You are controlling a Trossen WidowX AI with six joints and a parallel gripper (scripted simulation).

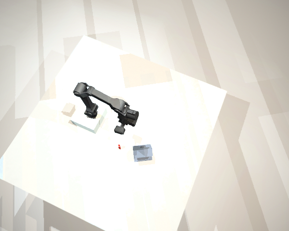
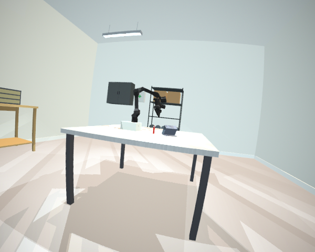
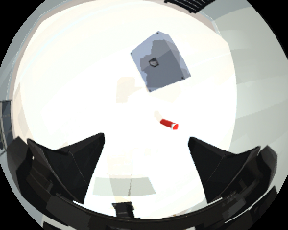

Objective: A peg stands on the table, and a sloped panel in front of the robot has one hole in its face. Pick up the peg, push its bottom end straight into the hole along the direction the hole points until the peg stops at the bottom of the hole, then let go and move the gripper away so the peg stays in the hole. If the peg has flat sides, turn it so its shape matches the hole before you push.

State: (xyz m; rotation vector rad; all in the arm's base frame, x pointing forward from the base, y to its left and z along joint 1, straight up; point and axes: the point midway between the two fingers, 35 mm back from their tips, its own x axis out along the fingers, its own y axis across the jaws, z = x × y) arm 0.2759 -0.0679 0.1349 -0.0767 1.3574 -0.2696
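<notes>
the bench (image 2: pixel 179 145) is showing a smooth, glossy white top that is glaring under the light, on matt dark legs. the arm (image 1: pixel 102 95) is looking like matt dark plastic, the peg (image 3: pixel 169 123) a smooth red, and the panel (image 3: pixel 162 63) a matt blue-grey.
</notes>
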